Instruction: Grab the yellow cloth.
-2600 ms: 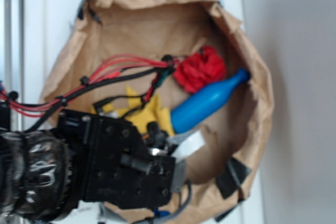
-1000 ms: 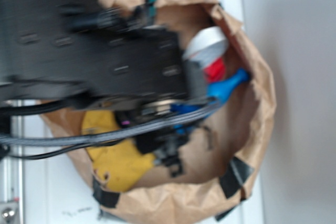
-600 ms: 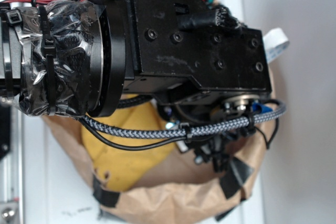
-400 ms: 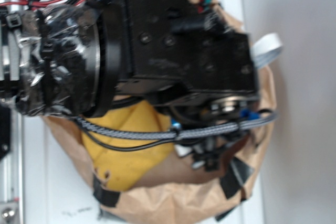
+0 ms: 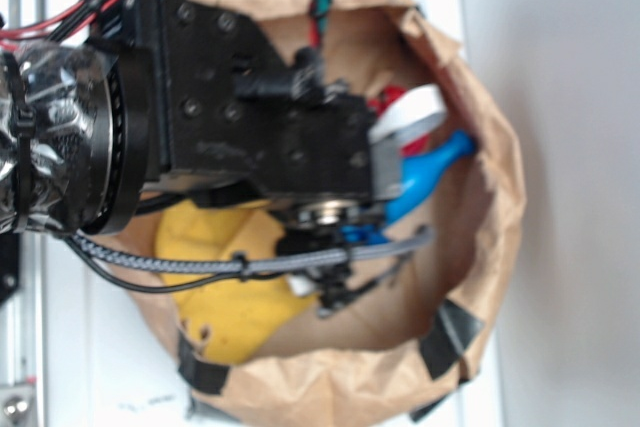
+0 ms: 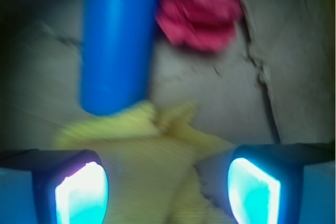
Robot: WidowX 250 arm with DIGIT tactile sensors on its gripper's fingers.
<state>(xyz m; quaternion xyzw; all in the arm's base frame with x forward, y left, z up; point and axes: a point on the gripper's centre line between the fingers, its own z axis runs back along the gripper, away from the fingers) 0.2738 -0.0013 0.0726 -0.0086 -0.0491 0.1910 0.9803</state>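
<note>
Brown paper bag [image 5: 490, 247] walls everything; my gripper [image 6: 168, 187] gapes over the yellow cloth [image 6: 136, 156], so I'd descend centred, avoiding the blue bottle [image 6: 118, 40].

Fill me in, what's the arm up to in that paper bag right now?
The WidowX arm is reaching into the brown paper bag for the yellow cloth. Its gripper is open, fingers either side of the cloth, nothing held yet. The blue bottle lies just beyond the cloth, touching or overlapping its far edge, with the red cloth beside the bottle. From outside, the arm hides most of the bag's contents.
</note>
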